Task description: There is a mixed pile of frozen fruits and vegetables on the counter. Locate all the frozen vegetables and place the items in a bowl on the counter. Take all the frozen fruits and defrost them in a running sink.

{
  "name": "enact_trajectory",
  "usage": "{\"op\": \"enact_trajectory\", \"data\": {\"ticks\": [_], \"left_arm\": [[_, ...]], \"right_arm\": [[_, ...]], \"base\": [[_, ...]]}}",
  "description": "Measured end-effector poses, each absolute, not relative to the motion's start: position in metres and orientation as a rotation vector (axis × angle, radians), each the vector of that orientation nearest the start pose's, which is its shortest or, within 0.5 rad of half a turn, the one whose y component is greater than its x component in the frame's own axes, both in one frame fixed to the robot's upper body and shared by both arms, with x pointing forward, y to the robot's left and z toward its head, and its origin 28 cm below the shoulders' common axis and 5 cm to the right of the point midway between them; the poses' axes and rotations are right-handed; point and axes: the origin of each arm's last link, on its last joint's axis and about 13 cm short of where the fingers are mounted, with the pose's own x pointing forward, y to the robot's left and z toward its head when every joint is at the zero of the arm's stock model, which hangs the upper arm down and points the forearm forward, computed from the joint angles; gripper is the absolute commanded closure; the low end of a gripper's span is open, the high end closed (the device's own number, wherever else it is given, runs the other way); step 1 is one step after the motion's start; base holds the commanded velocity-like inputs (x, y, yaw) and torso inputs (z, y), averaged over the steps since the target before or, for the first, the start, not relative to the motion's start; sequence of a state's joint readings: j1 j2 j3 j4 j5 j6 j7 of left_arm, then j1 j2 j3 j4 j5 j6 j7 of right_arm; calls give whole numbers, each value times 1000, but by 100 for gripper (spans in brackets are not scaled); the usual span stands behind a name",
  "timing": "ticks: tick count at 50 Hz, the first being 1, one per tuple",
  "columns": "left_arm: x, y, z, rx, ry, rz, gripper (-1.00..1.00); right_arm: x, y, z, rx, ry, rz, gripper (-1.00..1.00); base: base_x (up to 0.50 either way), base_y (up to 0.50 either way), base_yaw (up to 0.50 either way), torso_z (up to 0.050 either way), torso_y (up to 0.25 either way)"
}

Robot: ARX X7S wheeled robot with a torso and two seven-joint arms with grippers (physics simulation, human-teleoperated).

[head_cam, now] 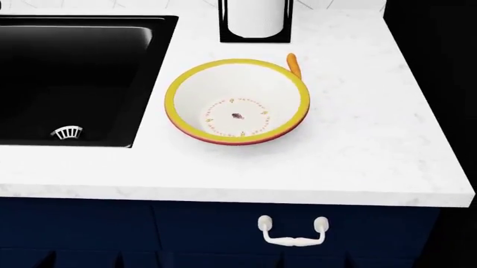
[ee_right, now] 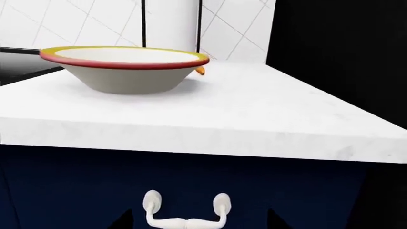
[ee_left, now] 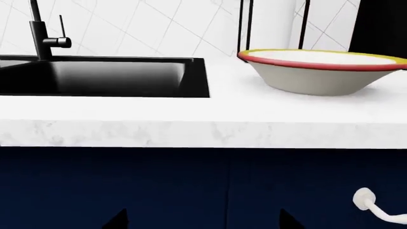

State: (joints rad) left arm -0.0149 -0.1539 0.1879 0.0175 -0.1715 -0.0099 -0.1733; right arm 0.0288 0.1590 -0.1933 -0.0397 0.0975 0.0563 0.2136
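Head view: white marble tabletop (head_cam: 358,145) over dark blue cabinet fronts. Bowl (head_cam: 237,101), yellow rim with a red band under it, sits at frame centre, upright and empty apart from its printed pattern. Carrot (head_cam: 294,65) lies on the tabletop at the bowl's upper-right rim, just beside or touching it; partly hidden in the right wrist view. Black sink (head_cam: 82,78) fills the upper left of the frame; its drain strainer (head_cam: 67,132) shows at lower left of the basin. Faucet (ee_left: 43,33) appears in the left wrist view. Paper towel holder (head_cam: 255,21) at top centre. White drawer handle (head_cam: 292,232) below. Both tools show their dark fingertips at the bottom edge of their wrist views; they are apart.
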Motion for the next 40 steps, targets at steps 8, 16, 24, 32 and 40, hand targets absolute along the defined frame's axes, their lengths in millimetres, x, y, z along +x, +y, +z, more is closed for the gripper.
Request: {"op": "enact_trajectory", "data": {"ticks": [8, 16, 24, 32, 40], "left_arm": [[223, 202, 54, -9, -39, -15, -100], [224, 200, 101, -18, -69, -39, -100], [226, 199, 149, -32, -62, -75, -100], [228, 201, 184, -22, -54, -97, -100], [229, 201, 202, -19, -43, -122, -100]], "right_arm": [[226, -105, 61, -102, -22, -51, -100], [234, -111, 112, -114, -46, -56, -100], [237, -117, 162, -94, -73, -43, -100], [236, -120, 197, -97, -81, -14, -100], [233, -124, 215, -109, -85, -18, -100]], "base": [[0, 0, 0, 0, 0], [0, 0, 0, 0, 0], [0, 0, 0, 0, 0], [0, 0, 0, 0, 0], [80, 0, 0, 0, 0]]}}
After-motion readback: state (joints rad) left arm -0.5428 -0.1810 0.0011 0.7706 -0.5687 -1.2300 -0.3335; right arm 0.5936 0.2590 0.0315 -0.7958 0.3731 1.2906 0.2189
